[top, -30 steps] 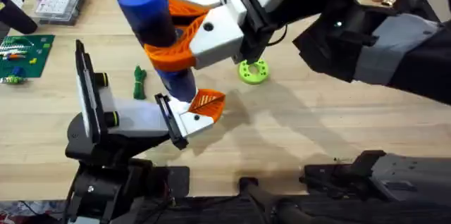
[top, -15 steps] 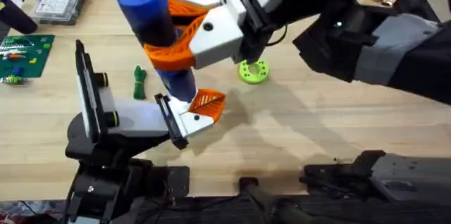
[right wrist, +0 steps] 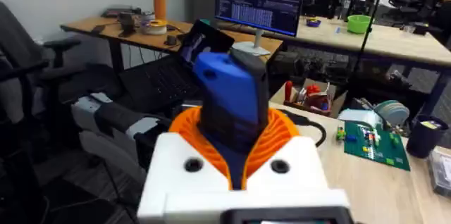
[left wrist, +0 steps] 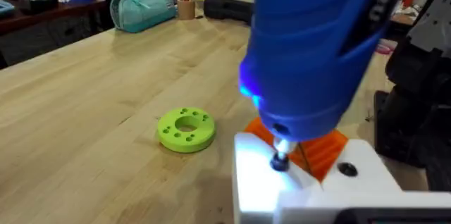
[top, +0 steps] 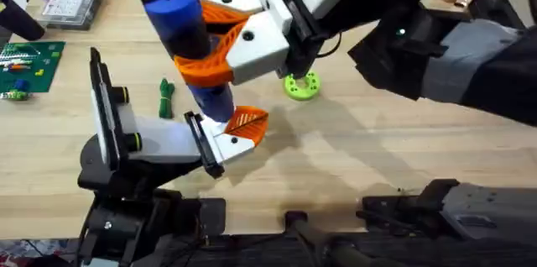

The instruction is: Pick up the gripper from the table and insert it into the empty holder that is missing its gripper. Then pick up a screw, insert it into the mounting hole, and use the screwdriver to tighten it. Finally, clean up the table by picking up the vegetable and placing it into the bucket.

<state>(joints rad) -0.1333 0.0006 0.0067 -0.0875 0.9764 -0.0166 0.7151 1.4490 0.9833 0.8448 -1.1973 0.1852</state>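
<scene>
Overhead: right claw is clamped on the screwdriver, orange pads wrapped round the blue body, tool upright and tilted a bit, bit end down at the holder on the grey arm at about 7 o'clock of the tabletop. Vegetable lies just beside the holder at its 10 o'clock, lime disc near at 2 o'clock. Left wrist: bit tip sits on a dark screw in the white claw body, blue light on, so I'd judge tightening is the step in hand; left claw itself is shut. Right wrist: screwdriver held firm between ribbed orange pads. To do it well: keep the bit coaxial with the screw, light steady down-pressure, don't let the tilt grow or it cams out; stop when the screw seats.
</scene>
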